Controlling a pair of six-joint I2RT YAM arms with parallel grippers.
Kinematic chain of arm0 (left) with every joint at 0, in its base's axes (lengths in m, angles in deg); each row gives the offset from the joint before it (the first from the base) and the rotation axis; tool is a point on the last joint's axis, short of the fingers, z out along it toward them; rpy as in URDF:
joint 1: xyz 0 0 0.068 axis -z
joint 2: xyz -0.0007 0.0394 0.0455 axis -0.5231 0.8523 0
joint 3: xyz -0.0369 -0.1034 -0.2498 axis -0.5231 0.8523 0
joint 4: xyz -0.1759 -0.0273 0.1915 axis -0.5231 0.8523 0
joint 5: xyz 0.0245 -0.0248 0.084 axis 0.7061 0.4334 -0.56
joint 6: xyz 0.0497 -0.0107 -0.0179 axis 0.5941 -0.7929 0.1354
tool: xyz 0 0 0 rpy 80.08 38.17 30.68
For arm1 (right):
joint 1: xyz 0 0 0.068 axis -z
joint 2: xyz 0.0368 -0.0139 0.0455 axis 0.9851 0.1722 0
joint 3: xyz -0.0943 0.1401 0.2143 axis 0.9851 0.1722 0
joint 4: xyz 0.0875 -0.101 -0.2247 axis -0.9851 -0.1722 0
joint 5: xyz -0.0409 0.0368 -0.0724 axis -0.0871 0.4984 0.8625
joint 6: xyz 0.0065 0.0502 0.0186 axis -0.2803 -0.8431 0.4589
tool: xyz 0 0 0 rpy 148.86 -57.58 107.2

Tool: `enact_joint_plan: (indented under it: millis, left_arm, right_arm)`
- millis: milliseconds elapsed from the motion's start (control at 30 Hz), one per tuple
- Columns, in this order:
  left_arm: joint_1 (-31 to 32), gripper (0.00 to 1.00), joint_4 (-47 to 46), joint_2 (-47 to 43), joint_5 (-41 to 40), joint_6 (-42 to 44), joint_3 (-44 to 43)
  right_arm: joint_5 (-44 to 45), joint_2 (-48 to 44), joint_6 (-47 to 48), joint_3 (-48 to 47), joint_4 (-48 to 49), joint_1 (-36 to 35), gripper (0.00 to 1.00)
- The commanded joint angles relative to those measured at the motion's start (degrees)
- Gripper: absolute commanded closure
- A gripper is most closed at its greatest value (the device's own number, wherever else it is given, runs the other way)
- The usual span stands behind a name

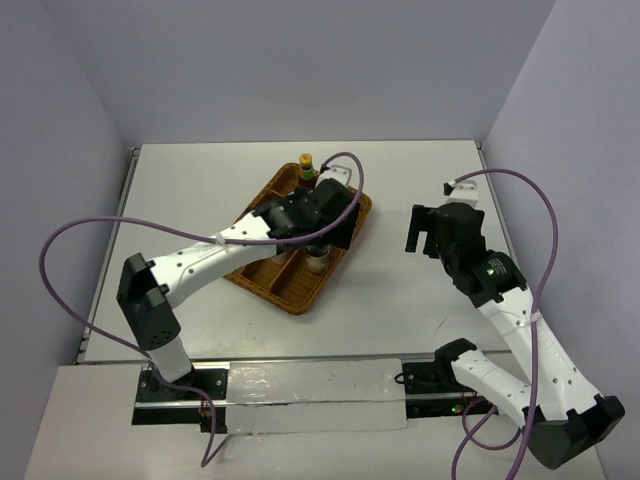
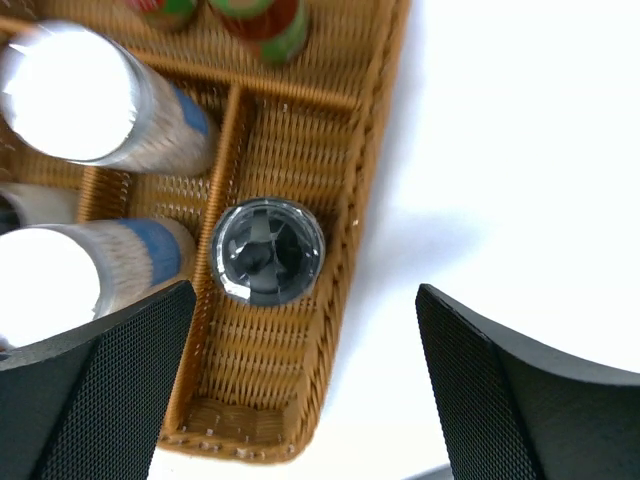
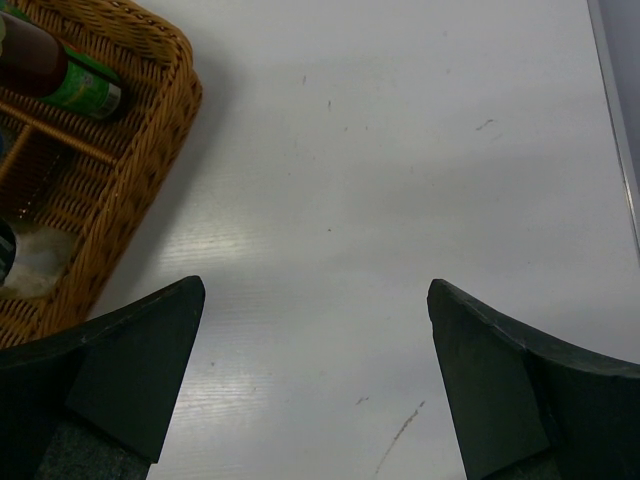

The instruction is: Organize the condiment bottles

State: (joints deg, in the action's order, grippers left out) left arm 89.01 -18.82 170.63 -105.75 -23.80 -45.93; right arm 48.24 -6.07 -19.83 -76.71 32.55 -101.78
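The left jaws are released and stand wide apart above the brown wicker tray (image 2: 345, 300), holding nothing. In the left wrist view, one pale cream bottle shows only its round black cap (image 2: 267, 250) from above. It stands upright in a slot of the tray, below the gap between the jaws, and neither side touches it. A wicker divider separates this slot from the next one, where the two clear shakers (image 2: 70, 95) show their bright silver lids, one behind the other. Between the shakers there is a pale shape, but it is too hidden to name. The two red sauce bottles (image 2: 265, 20) are in the third slot, across the far end of the tray, and only their lower parts are in this view.

The right jaws are also released and empty. They hang over the bare white surface (image 3: 400, 150), well apart from the tray and to its right. In the right wrist view, one corner of the tray is at the left edge, with a red sauce bottle inside it.

From the top view, the left arm (image 1: 215, 250) reaches over the tray and covers most of the bottles.
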Motion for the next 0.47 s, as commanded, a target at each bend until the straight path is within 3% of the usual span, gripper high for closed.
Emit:
enact_joint_plan:
  millis: [0, 233, 433]
  left_arm:
    - [0.7, 0.0, 4.1, -7.3, -1.6, -0.3, -8.8]
    - [-0.8, 0.0, 9.1, -18.6, -11.4, -3.1, -13.4]
    - [-2.4, 0.01, 3.2, -28.7, -9.0, -3.7, -7.4]
  right_arm:
    - [0.5, -1.9, 0.1, -4.1, -1.5, 0.3, 0.0]
    - [-0.6, -2.6, 0.1, -4.4, -2.6, 0.2, 0.0]
    - [0.8, -2.9, 0.1, -4.5, -4.4, 0.2, 0.0]
